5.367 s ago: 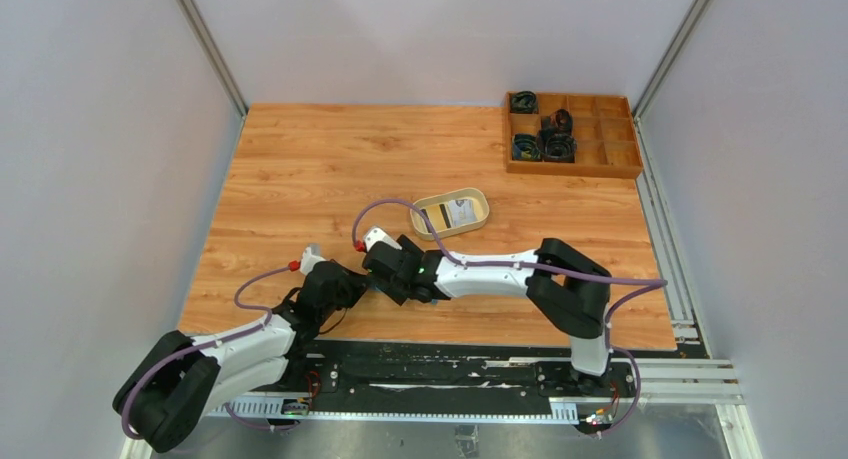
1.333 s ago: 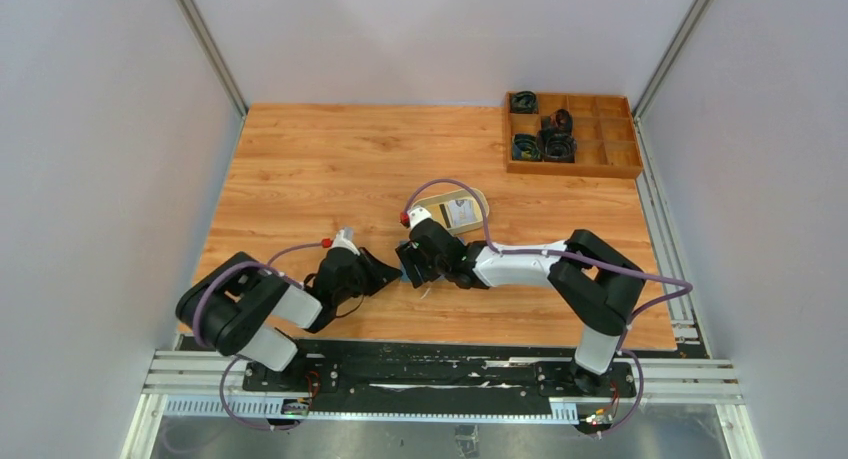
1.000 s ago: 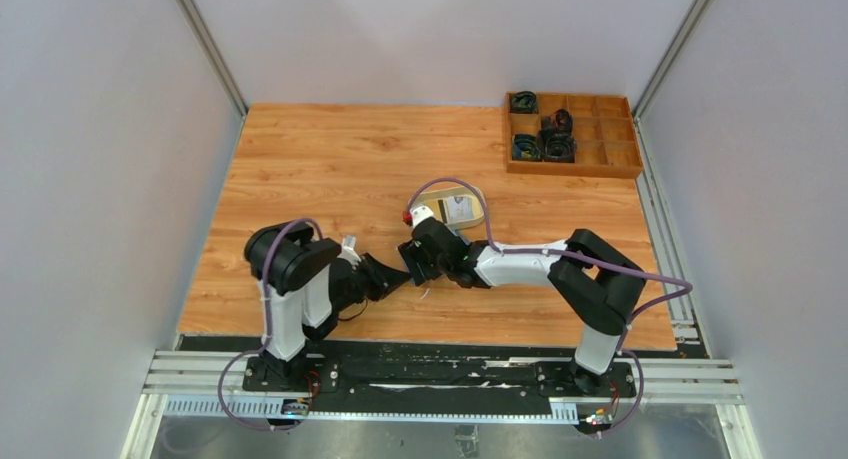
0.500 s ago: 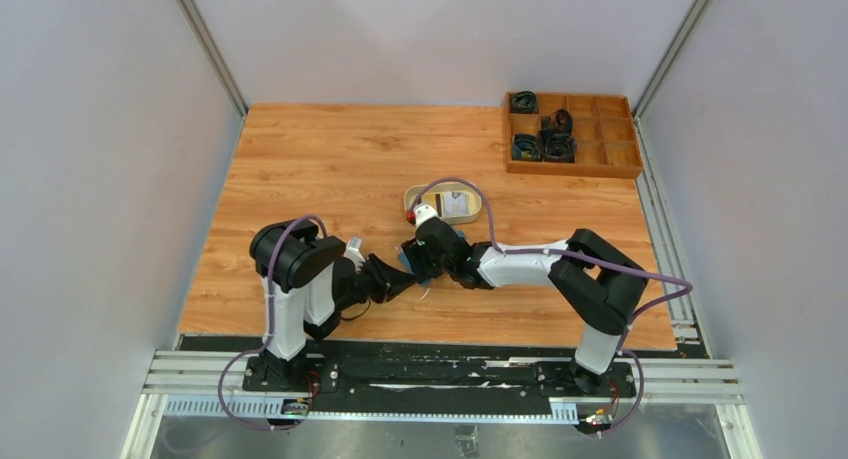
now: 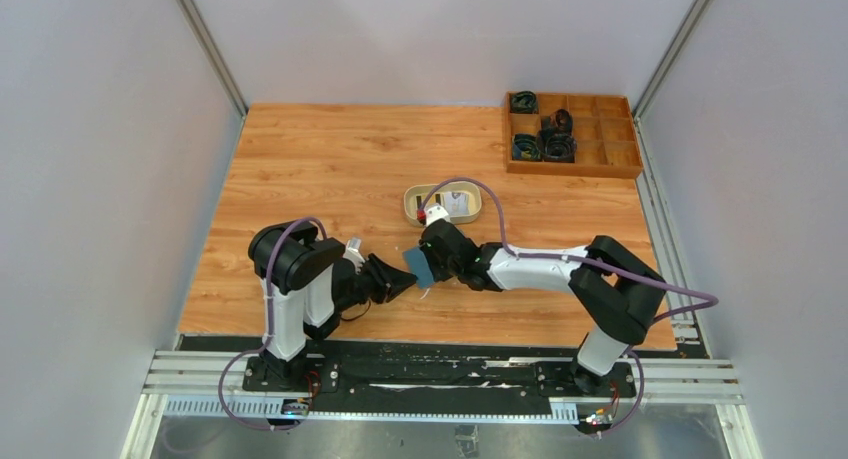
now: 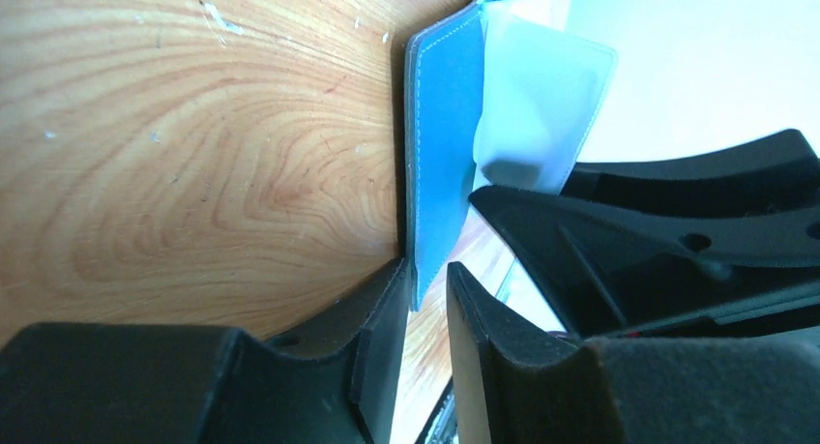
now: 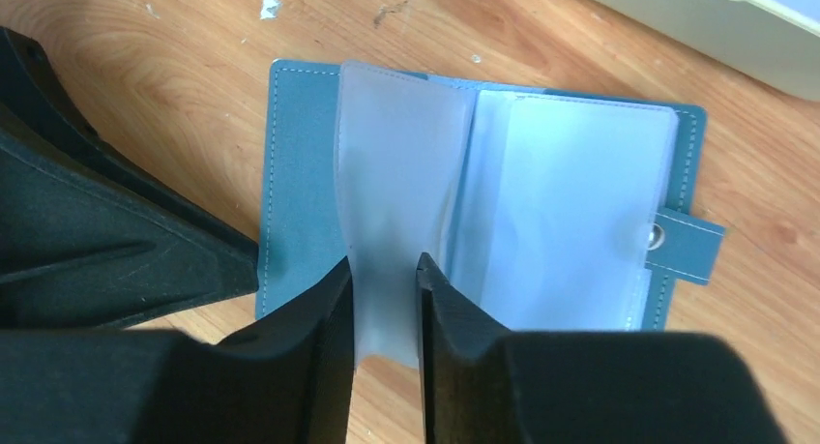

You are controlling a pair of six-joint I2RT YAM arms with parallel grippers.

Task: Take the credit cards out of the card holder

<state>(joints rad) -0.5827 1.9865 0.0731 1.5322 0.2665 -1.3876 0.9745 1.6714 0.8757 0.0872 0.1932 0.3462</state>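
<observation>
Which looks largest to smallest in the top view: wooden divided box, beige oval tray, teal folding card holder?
1. wooden divided box
2. beige oval tray
3. teal folding card holder, partly hidden from above, yet clearly smallest

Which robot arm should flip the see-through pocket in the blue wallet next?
Right, probably: the right gripper pinches a clear sleeve of the open card holder, while the left gripper is slightly open around its cover edge.
</observation>
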